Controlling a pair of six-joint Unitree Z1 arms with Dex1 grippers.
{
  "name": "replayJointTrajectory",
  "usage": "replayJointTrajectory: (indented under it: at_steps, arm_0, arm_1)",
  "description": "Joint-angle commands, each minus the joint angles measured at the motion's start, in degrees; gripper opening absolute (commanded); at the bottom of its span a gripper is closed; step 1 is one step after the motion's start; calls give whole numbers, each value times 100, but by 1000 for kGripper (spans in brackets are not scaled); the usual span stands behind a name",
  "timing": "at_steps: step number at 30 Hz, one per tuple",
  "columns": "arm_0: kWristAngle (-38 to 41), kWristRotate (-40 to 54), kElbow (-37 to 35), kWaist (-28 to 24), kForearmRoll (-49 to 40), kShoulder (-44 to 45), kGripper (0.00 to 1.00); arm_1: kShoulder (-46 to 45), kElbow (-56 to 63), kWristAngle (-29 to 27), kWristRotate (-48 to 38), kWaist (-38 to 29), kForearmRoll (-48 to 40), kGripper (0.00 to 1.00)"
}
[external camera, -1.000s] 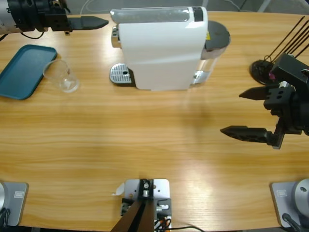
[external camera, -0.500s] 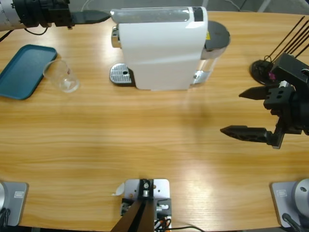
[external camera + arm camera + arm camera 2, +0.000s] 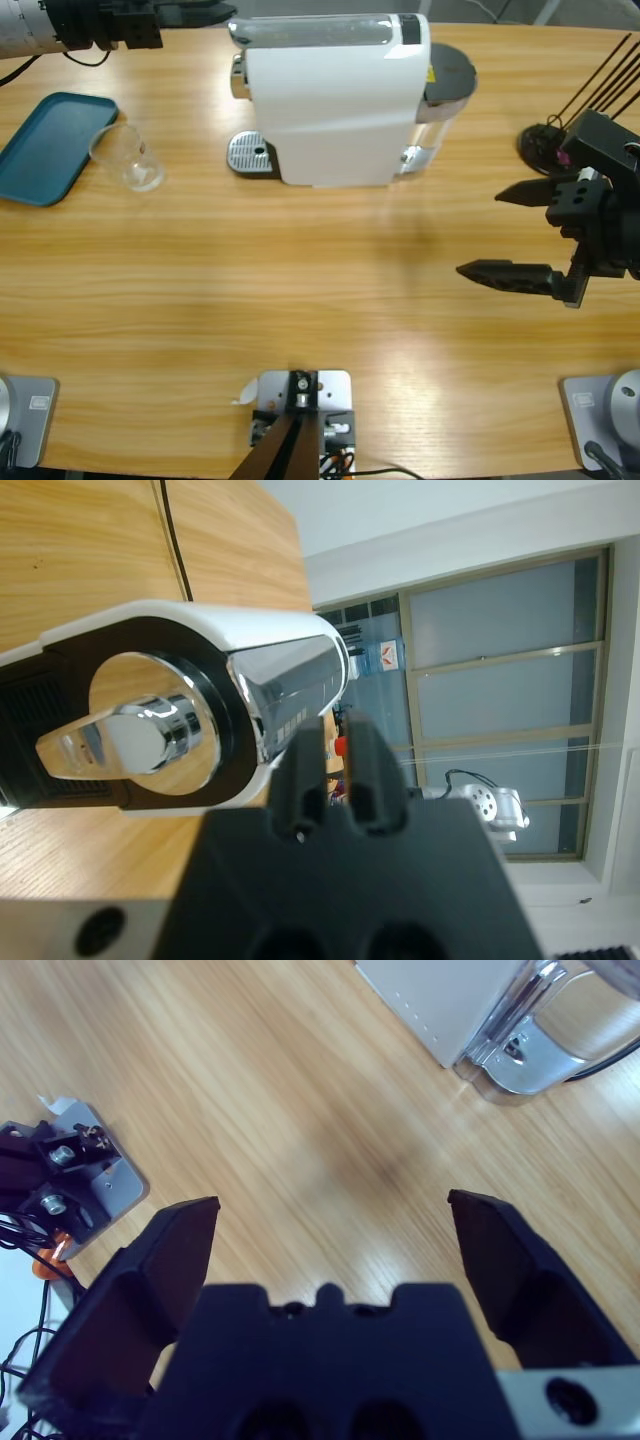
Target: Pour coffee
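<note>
The white coffee machine [image 3: 335, 100] stands at the back middle of the table, its metal drip plate [image 3: 250, 155] facing left. A clear glass [image 3: 128, 158] stands left of it, beside the teal tray; no coffee shows in it. My left gripper [image 3: 215, 13] is shut and holds nothing, level with the machine's top left end. In the left wrist view its closed tips [image 3: 335, 745] point just past the machine's chrome lever [image 3: 130, 740]. My right gripper [image 3: 480, 235] hangs open over bare wood at the right, with the machine's clear water tank [image 3: 545, 1030] ahead of it.
A teal tray [image 3: 50, 145] lies at the left edge. A black stand with thin rods [image 3: 545, 140] sits at the far right, behind the right gripper. A cable [image 3: 175, 540] runs across the wood behind the machine.
The left gripper has moved toward the table's far edge and a little right, up beside the machine's top. The right arm and the glass have not moved.
</note>
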State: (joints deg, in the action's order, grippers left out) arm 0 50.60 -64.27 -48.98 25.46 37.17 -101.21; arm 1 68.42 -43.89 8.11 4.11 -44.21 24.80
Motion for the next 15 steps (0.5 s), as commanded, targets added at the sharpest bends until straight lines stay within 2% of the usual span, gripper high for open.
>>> replayJointTrajectory:
  at_steps: [1,3,15]
  arm_0:
    - [-50,53,484,-224,36,267,549]
    - [-27,43,517,-251,36,209,628]
    - [-33,-68,227,-135,87,-255,623]
  arm_1:
    - [-74,205,-11,72,-62,-46,1000]
    - [-74,205,-11,72,-62,-46,1000]
    - [-92,214,-11,74,-62,-46,1000]
